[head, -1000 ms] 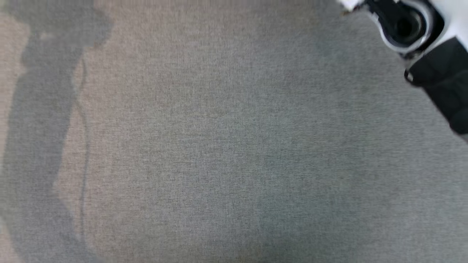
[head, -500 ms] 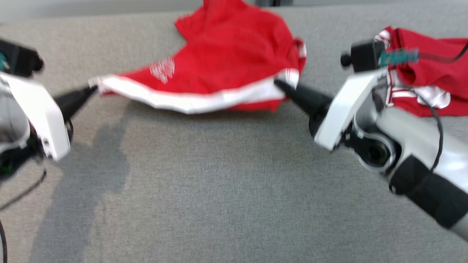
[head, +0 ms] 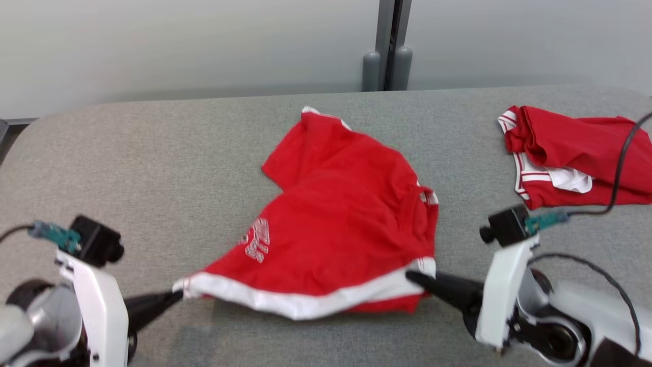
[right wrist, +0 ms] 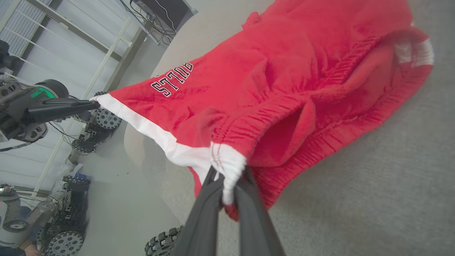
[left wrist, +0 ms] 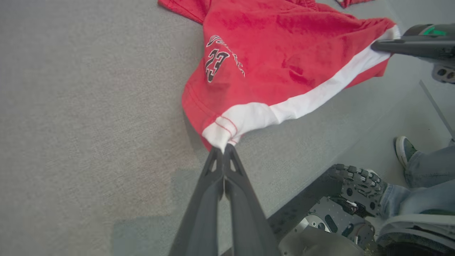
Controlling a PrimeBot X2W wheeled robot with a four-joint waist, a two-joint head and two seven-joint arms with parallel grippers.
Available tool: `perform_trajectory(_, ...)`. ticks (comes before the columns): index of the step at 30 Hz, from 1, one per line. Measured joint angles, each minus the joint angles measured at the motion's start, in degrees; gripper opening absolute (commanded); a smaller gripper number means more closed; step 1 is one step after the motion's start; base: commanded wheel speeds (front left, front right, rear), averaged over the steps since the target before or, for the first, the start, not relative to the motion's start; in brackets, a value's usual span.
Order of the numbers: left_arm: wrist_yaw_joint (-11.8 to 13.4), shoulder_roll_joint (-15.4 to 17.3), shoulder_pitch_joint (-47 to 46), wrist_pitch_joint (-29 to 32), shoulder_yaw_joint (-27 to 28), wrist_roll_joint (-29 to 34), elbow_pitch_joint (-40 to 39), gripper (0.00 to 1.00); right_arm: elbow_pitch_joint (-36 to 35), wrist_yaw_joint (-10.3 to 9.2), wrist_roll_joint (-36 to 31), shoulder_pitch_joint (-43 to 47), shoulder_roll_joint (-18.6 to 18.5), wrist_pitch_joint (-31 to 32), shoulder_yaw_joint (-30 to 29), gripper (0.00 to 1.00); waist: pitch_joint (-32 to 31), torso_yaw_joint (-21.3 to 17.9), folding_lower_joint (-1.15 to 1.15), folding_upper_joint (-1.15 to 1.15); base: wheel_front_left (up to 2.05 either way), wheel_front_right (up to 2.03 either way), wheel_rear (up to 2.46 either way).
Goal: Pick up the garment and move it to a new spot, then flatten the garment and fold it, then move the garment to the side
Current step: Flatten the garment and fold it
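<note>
While the red cloth shorts with a white hem band [head: 336,224] lie at the middle of the grey fabric-covered table [head: 153,168], both grippers hold the near hem stretched between them, raised off the surface. The left gripper [head: 175,294], at about 8 o'clock in the head view, has its two dark fingers pressed together on one white corner of the band — the left wrist view shows that corner bunched at the fingertips. The right gripper [head: 411,277], at about 4 o'clock, is pinched on the opposite white corner, a fold of band caught between its fingers. The band sags slightly between them. The far part of the shorts rests on the table toward 12 o'clock. A crumpled red-and-white garment [head: 570,153] lies well apart at 2 o'clock. In the left wrist view a person's shoe [left wrist: 403,149] shows at 4 o'clock, near a dark studded wheel [left wrist: 355,177].
</note>
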Motion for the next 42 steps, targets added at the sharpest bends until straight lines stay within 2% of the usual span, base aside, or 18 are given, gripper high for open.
perform_trajectory(4,1.9,2.7,3.1,0.1,-0.2,-0.8,-5.7,0.00,-3.8,0.00,0.6,4.2,-3.7,1.2,0.3,0.00,-0.5,0.5,0.00,0.00,0.00,0.00,0.00)
perform_trajectory(8,3.2,4.0,3.8,-1.0,0.3,-1.2,-8.1,0.00,-6.7,0.00,1.5,6.0,-6.2,0.4,-0.2,0.00,-0.7,0.4,0.00,0.00,0.00,0.00,0.00)
perform_trajectory(16,3.4,3.9,1.7,-0.2,2.1,-1.4,-8.1,0.00,-7.3,0.00,2.4,6.1,-5.9,0.0,-1.3,0.00,0.6,-0.9,0.00,0.00,0.00,0.00,0.00)
perform_trajectory(29,-1.0,-2.6,-14.0,10.2,7.2,-0.2,5.7,0.00,-4.2,0.00,6.2,1.0,0.8,-3.8,-7.4,0.00,9.5,-4.8,0.00,0.00,0.00,0.00,0.00)
perform_trajectory(37,-3.5,-7.7,-23.8,16.1,9.2,1.5,14.7,0.00,-4.1,0.00,7.7,-1.1,2.8,-7.0,-11.3,0.00,16.4,-7.8,0.00,0.00,0.00,0.00,0.00)
perform_trajectory(42,-4.3,-10.5,-29.1,18.1,9.9,3.1,19.7,0.00,-6.8,-0.01,9.1,-0.4,3.7,-10.3,-14.2,0.00,19.8,-9.6,0.00,0.00,0.00,0.00,0.00)
